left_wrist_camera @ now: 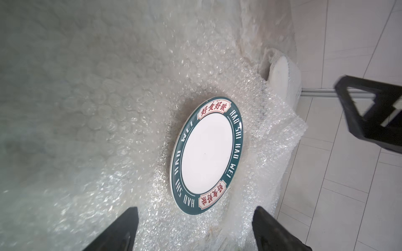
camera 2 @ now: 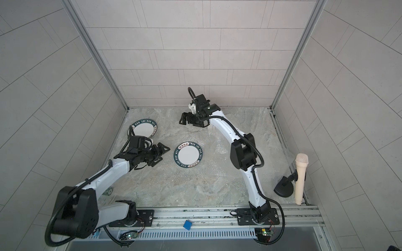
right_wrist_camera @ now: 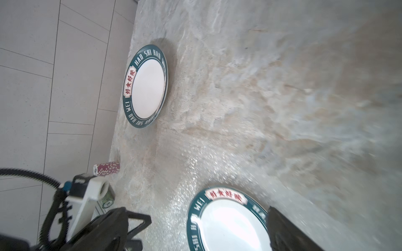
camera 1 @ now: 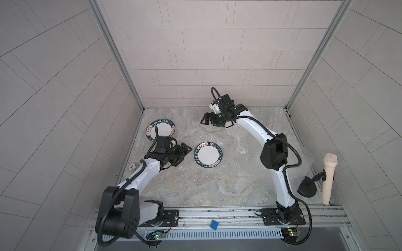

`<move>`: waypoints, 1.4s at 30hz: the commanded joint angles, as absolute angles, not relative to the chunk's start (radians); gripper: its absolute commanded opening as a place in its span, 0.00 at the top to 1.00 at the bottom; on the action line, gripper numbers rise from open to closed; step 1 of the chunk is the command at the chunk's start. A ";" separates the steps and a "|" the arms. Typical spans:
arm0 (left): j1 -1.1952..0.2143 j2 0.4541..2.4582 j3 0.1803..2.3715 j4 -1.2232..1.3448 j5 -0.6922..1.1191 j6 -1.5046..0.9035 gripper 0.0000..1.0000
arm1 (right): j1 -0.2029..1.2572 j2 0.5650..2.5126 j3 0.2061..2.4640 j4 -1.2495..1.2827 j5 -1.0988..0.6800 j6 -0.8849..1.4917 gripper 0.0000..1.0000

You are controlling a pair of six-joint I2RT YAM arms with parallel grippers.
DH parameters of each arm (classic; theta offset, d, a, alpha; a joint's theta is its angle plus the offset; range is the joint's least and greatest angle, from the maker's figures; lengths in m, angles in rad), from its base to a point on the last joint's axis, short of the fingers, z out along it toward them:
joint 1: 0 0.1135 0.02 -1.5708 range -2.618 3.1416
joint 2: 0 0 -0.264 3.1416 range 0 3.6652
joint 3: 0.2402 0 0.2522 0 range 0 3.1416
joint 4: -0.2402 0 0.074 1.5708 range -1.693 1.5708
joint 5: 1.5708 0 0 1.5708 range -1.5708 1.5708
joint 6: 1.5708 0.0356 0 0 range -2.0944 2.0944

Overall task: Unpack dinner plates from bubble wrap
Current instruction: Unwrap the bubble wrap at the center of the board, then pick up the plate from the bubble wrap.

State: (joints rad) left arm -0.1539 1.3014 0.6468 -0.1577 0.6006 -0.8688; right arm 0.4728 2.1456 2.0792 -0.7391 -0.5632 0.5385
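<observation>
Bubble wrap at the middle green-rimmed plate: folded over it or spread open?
Spread open. The bubble wrap lies beneath the plate, whose rim and white centre show uncovered in the left wrist view.

surface: marbled tabletop (camera 1: 195, 191) | directly on it: green-rimmed plate (camera 1: 162, 131); bubble wrap (left_wrist_camera: 141, 97); chip stack (right_wrist_camera: 106, 169)

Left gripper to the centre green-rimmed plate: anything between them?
Only bubble wrap. The centre plate lies on the sheet, which spreads under the open left gripper; nothing else there. Clearest in the left wrist view.
</observation>
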 commanded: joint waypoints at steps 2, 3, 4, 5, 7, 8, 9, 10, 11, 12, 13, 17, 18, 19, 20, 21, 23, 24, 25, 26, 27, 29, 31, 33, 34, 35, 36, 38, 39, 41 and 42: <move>-0.204 1.433 0.664 -0.007 0.628 -0.906 0.15 | 0.481 1.954 1.772 -0.671 -0.548 0.493 0.00; -0.212 1.467 0.667 0.016 0.627 -0.912 0.16 | 0.476 1.911 1.704 -0.661 -0.538 0.488 0.00; -0.218 1.492 0.668 0.042 0.625 -0.923 0.17 | 0.474 1.873 1.643 -0.658 -0.532 0.480 0.00; -0.222 1.510 0.666 0.070 0.623 -0.934 0.18 | 0.471 1.845 1.592 -0.656 -0.529 0.475 0.00; -0.232 1.547 0.677 0.108 0.621 -0.941 0.19 | 0.463 1.787 1.492 -0.648 -0.529 0.465 0.00; -0.238 1.562 0.690 0.100 0.618 -0.933 0.20 | 0.458 1.767 1.457 -0.647 -0.528 0.461 0.00; -0.242 1.582 0.703 0.085 0.614 -0.925 0.22 | 0.450 1.750 1.422 -0.653 -0.525 0.456 0.00; -0.247 1.596 0.708 0.087 0.612 -0.923 0.23 | 0.440 1.736 1.388 -0.656 -0.524 0.456 0.00; -0.251 1.609 0.709 0.095 0.611 -0.926 0.25 | 0.428 1.721 1.358 -0.652 -0.529 0.458 0.00; -0.252 1.623 0.709 0.107 0.612 -0.931 0.27 | 0.416 1.702 1.322 -0.638 -0.539 0.462 0.00; -0.255 1.633 0.710 0.118 0.615 -0.933 0.31 | 0.408 1.686 1.291 -0.625 -0.548 0.465 0.00; -0.264 1.649 0.718 0.133 0.618 -0.943 0.44 | 0.397 1.670 1.238 -0.621 -0.556 0.463 0.00; -0.267 1.650 0.716 0.133 0.615 -0.943 0.47 | 0.397 1.673 1.230 -0.619 -0.558 0.463 0.00; -0.266 1.649 0.716 0.130 0.612 -0.945 0.49 | 0.397 1.674 1.225 -0.617 -0.562 0.464 0.00; -0.267 1.648 0.715 0.128 0.609 -0.944 0.50 | 0.396 1.676 1.218 -0.614 -0.562 0.463 0.00; -0.268 1.650 0.715 0.128 0.608 -0.943 0.53 | 0.397 1.677 1.212 -0.612 -0.562 0.462 0.00; -0.267 1.660 0.715 0.125 0.607 -0.942 0.57 | 0.396 1.681 1.211 -0.612 -0.562 0.462 0.00; -0.268 1.667 0.716 0.126 0.608 -0.942 0.59 | 0.396 1.684 1.212 -0.611 -0.564 0.462 0.00; -0.267 1.671 0.716 0.127 0.608 -0.942 0.61 | 0.395 1.686 1.213 -0.612 -0.565 0.462 0.01; -0.268 1.676 0.716 0.127 0.607 -0.942 0.63 | 0.395 1.686 1.215 -0.611 -0.566 0.462 0.00; -0.270 1.679 0.718 0.127 0.607 -0.939 0.66 | 0.395 1.688 1.215 -0.609 -0.564 0.461 0.00; -0.272 1.680 0.722 0.115 0.601 -0.928 0.69 | 0.396 1.693 1.215 -0.609 -0.564 0.462 0.00; -0.271 1.684 0.729 0.084 0.588 -0.910 0.72 | 0.394 1.697 1.215 -0.606 -0.566 0.464 0.00; -0.272 1.684 0.730 0.083 0.592 -0.905 0.75 | 0.395 1.701 1.215 -0.602 -0.568 0.467 0.01; -0.271 1.682 0.730 0.083 0.592 -0.905 0.76 | 0.396 1.701 1.214 -0.602 -0.569 0.466 0.01; -0.272 1.681 0.731 0.086 0.594 -0.905 0.79 | 0.396 1.703 1.212 -0.599 -0.570 0.467 0.00; -0.270 1.676 0.731 0.090 0.599 -0.905 0.83 | 0.396 1.705 1.210 -0.596 -0.571 0.468 0.00; -0.273 1.668 0.729 0.094 0.604 -0.907 0.86 | 0.396 1.710 1.210 -0.596 -0.572 0.468 0.00; -0.273 1.661 0.730 0.086 0.601 -0.905 0.88 | 0.396 1.712 1.210 -0.596 -0.574 0.470 0.00; -0.274 1.650 0.733 0.082 0.604 -0.909 0.94 | 0.396 1.711 1.209 -0.595 -0.574 0.469 0.00; -0.272 1.640 0.733 0.086 0.609 -0.916 0.98 | 0.395 1.708 1.210 -0.596 -0.573 0.471 0.00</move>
State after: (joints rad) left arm -0.2672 1.6634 0.7193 0.1165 0.6281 -0.9012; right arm 0.3935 1.7054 1.2148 -0.5941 -0.5701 0.4747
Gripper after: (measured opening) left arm 0.081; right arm 0.995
